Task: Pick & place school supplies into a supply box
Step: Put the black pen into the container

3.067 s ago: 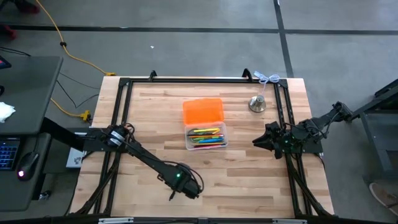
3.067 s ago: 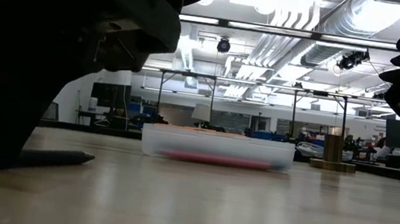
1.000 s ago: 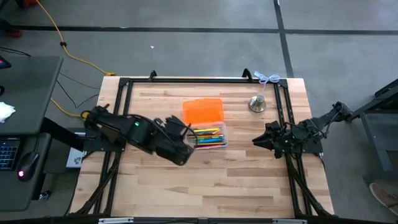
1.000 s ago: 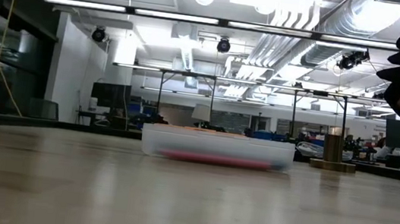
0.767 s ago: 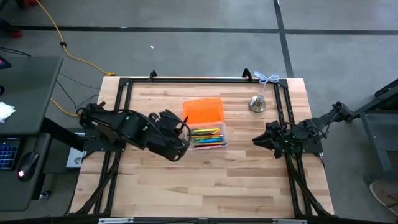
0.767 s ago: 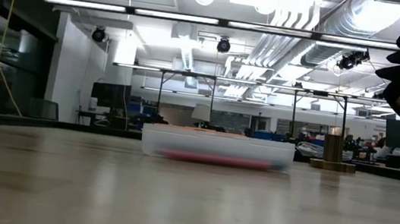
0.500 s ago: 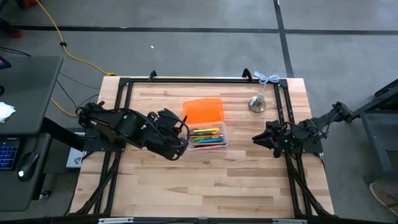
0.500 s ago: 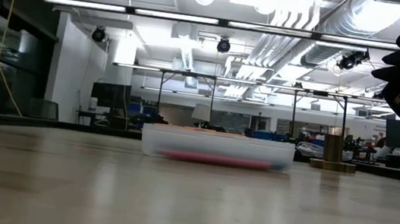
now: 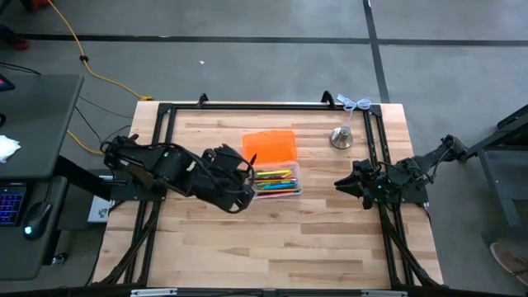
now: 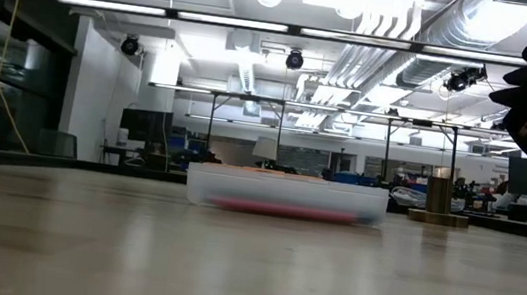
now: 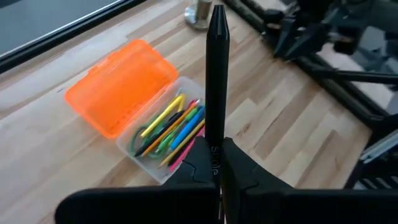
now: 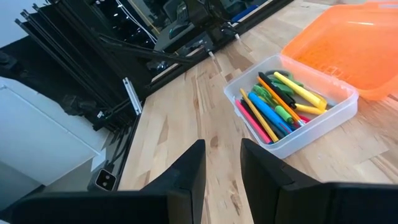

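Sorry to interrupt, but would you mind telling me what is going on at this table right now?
The left tool is shut on a black pen and holds it above the table beside the clear plastic supply box, whose orange lid lies open. Coloured pens and markers already lie in the box. The right tool waits open near the table's right edge, holding nothing. A silver metal bell stands apart behind.

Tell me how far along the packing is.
Most coloured pens and markers already lie in the clear plastic box with the open orange lid. The left gripper is shut on a black pen beside the box; dropping it in remains. The right gripper waits open.
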Action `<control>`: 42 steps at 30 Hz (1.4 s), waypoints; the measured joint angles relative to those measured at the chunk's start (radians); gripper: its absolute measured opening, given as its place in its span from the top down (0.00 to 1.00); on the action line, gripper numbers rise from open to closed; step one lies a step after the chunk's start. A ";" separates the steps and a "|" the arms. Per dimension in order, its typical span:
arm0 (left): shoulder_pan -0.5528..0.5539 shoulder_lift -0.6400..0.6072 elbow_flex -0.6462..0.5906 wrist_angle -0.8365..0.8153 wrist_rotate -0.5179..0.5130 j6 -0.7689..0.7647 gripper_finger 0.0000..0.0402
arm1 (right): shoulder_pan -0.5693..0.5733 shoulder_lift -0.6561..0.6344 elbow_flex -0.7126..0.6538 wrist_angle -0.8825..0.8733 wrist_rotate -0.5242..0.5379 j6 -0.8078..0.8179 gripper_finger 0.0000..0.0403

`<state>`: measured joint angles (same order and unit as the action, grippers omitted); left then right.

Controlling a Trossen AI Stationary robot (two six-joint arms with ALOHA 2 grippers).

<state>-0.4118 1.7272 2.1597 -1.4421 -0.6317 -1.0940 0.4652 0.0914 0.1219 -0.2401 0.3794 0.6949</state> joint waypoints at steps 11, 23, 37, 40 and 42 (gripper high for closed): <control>0.000 -0.045 0.000 0.186 -0.007 0.138 0.92 | 0.000 0.000 0.000 0.027 -0.003 -0.027 0.81; 0.000 -0.052 0.000 0.417 0.041 0.273 0.92 | 0.000 0.000 0.000 0.029 -0.017 -0.072 0.81; 0.000 -0.052 -0.001 0.529 0.045 0.353 0.91 | 0.000 0.000 0.000 0.028 -0.016 -0.075 0.81; 0.000 -0.052 -0.038 0.553 0.045 0.355 0.92 | 0.000 0.000 0.000 0.028 -0.016 -0.075 0.81; 0.000 -0.049 -0.062 0.565 0.046 0.356 0.93 | 0.000 0.000 0.000 0.028 -0.016 -0.075 0.81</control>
<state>-0.4118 1.6784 2.0980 -0.8774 -0.5858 -0.7376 0.4652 0.0914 0.1219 -0.2119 0.3637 0.6195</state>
